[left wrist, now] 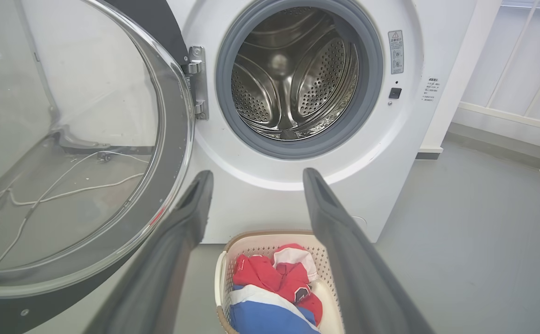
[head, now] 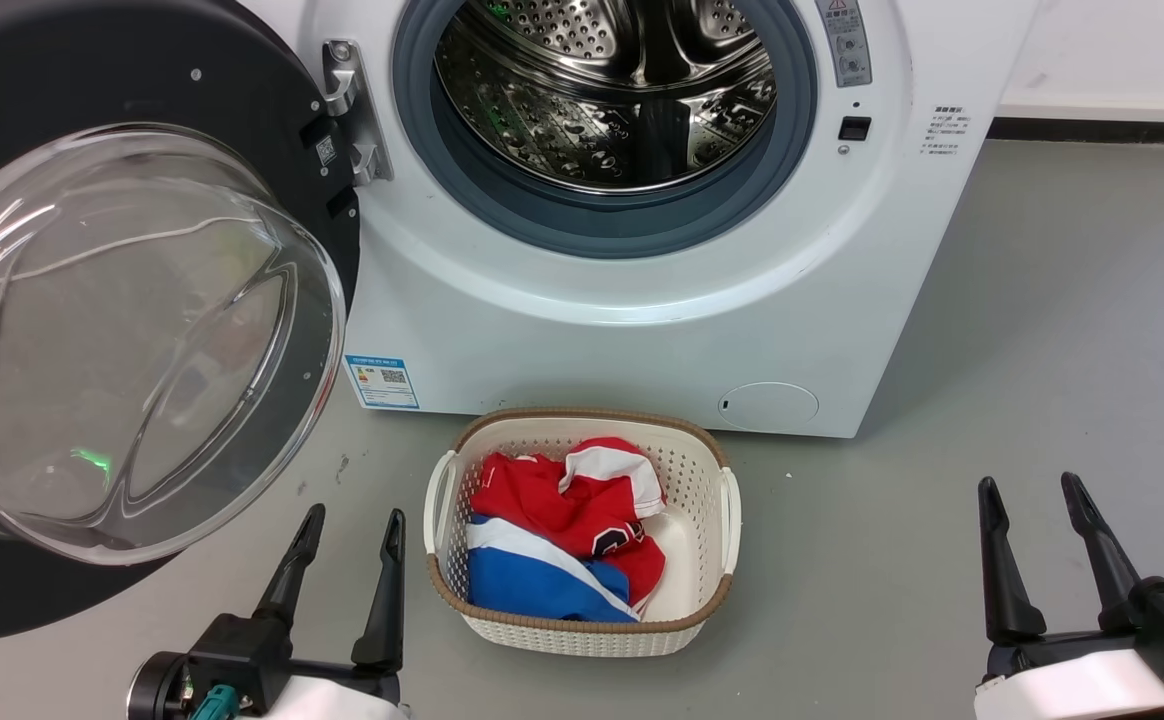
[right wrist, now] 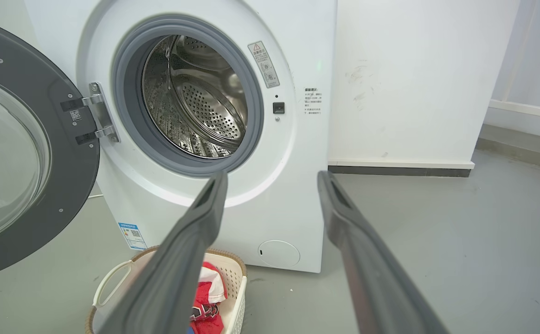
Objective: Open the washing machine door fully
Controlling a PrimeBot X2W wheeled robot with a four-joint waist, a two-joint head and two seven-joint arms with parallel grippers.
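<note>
The large round glossy black washing machine door with its bulging clear glass bowl stands swung out to the left of the white front-loading washing machine. It hangs upright on the metal hinge at the left edge of that machine's grey-ringed steel drum, with the bowl facing back toward the robot. It looks wide open already, so I judge that little or no swing is left. The left pincer is much the nearer one. The door's lower rim lies just ahead and to the left of its fingertips, close but apparently not touching. Any last push would go against that free rim, turning it further from the machine's front about the vertical hinge line. The right pincer sits well off past the machine's right corner. Both arms are held low with fingers pointing toward the machine, jaws spread and holding nothing. The white woven plastic basket of red and blue clothes rests on the floor before the machine, between them.
</note>
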